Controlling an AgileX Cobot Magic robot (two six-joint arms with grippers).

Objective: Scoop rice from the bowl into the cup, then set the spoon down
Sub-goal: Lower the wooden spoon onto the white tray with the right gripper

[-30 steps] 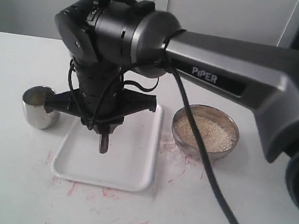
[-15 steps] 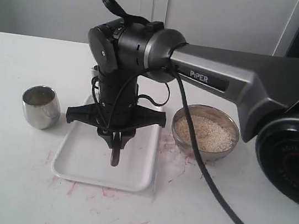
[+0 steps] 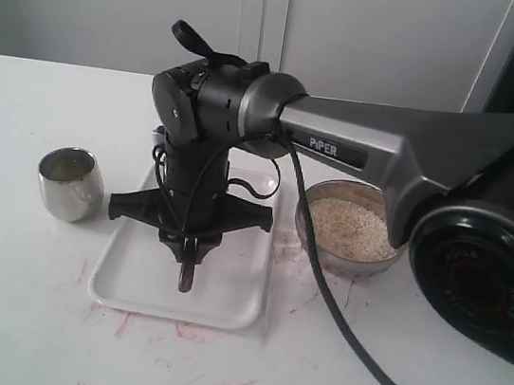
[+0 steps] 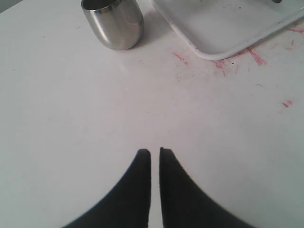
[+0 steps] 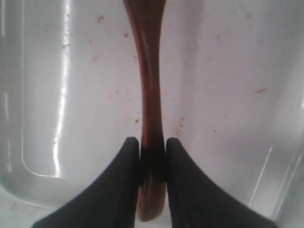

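My right gripper [image 3: 190,252] points down over the white tray [image 3: 130,275], shut on the handle of the dark wooden spoon [image 3: 187,275]. In the right wrist view the spoon [image 5: 149,85] runs from between the gripper [image 5: 152,141] fingers out over the tray floor. The steel cup [image 3: 70,183] stands left of the tray, with pale rice inside. The metal bowl [image 3: 381,210] with rice [image 3: 348,228] sits right of the tray, partly behind the arm. In the left wrist view my left gripper [image 4: 155,152] hovers shut and empty over bare table, the cup [image 4: 114,22] well beyond it.
Red marks stain the white table [image 3: 240,382] around the tray's near edge and between tray and bowl. A black cable [image 3: 334,323] trails from the right arm across the table past the bowl. The tray corner [image 4: 223,28] shows in the left wrist view.
The right arm has lowered over the tray, bringing the spoon down close to the tray floor.
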